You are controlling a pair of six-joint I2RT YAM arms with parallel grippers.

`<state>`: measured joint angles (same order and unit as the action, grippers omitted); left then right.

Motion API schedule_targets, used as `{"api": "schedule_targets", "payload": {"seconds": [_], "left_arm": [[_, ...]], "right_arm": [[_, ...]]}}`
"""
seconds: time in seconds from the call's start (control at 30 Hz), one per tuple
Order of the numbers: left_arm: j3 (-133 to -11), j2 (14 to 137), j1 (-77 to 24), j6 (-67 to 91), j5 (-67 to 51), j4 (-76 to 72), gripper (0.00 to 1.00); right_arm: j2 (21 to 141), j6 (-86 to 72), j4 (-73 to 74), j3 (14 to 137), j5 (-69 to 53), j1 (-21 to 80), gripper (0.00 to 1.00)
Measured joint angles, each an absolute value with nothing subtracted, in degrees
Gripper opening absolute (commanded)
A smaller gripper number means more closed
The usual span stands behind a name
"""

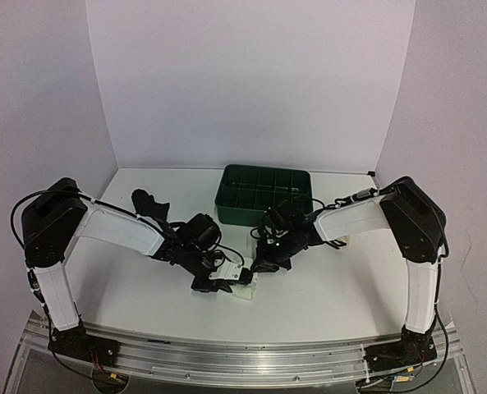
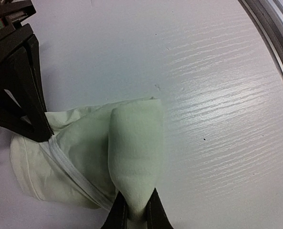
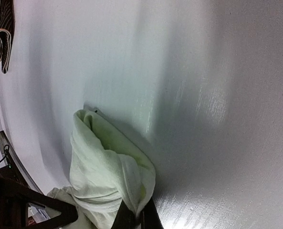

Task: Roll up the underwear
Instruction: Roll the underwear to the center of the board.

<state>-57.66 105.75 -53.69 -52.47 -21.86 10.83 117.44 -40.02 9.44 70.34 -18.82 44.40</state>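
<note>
The plain cream-white underwear (image 1: 245, 289) lies bunched on the white table between the two arms. In the left wrist view a rolled fold of the underwear (image 2: 134, 152) runs up from my left gripper (image 2: 136, 215), which is shut on its narrow end. My right gripper (image 3: 139, 218) is shut on another bunched fold of the same underwear (image 3: 103, 167). From above, the left gripper (image 1: 225, 281) and right gripper (image 1: 262, 264) meet at the cloth. A black underwear (image 1: 149, 203) lies at the back left, apart from both grippers.
The green compartment tray (image 1: 264, 193) stands at the back middle, just behind the right arm's wrist. The metal rail (image 2: 275, 38) of the table's near edge runs close to the cloth. A dark garment with a pale edge (image 3: 0, 38) shows far off in the right wrist view.
</note>
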Motion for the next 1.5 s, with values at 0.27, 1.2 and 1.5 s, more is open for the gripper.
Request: {"api": "schedule_targets", "payload": {"seconds": [0.27, 1.2, 1.5], "left_arm": [[-61.53, 105.74, -56.51, -51.53, -23.01, 16.31, 0.00], [-65.69, 114.49, -50.05, -29.76, -42.66, 22.19, 0.00], [-69.70, 118.30, -47.08, -28.29, -48.61, 28.66, 0.00]], "right_arm": [[118.34, -41.19, 9.59, 72.26, -15.07, 44.75, 0.00], [113.31, -37.89, 12.10, 71.36, -15.86, 44.93, 0.54], [98.92, -32.87, 12.57, 66.79, -16.09, 44.94, 0.55]]}}
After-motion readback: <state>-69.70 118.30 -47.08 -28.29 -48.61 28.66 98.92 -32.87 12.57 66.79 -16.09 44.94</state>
